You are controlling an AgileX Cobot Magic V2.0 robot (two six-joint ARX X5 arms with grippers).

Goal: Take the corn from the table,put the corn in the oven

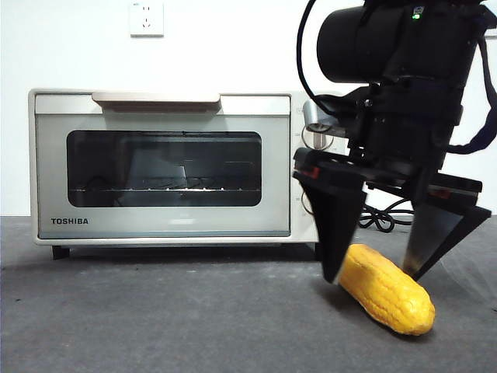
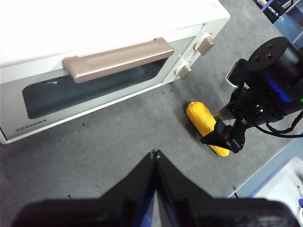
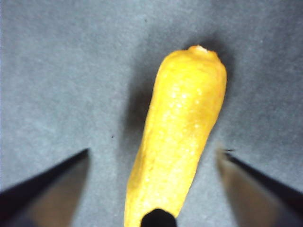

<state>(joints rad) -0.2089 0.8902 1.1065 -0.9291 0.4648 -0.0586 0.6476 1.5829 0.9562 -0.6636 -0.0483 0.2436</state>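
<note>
The yellow corn [image 1: 387, 289] lies on the dark grey table [image 1: 155, 311], in front of the oven's right end. My right gripper [image 1: 374, 273] is open and lowered over the cob, one jaw on each side of it without touching. From the right wrist camera the corn [image 3: 176, 137] runs lengthwise between the spread jaws. The cream TOSHIBA oven [image 1: 167, 165] stands with its door closed. The left wrist camera shows the corn [image 2: 207, 127] near the oven [image 2: 94, 61]. My left gripper [image 2: 155, 153] is shut, held high above the table in front of the oven.
A black cable [image 1: 380, 219] lies behind the right arm beside the oven. A wall socket [image 1: 147, 18] sits above the oven. A white and blue object [image 2: 284, 189] stands beyond the table edge in the left wrist view.
</note>
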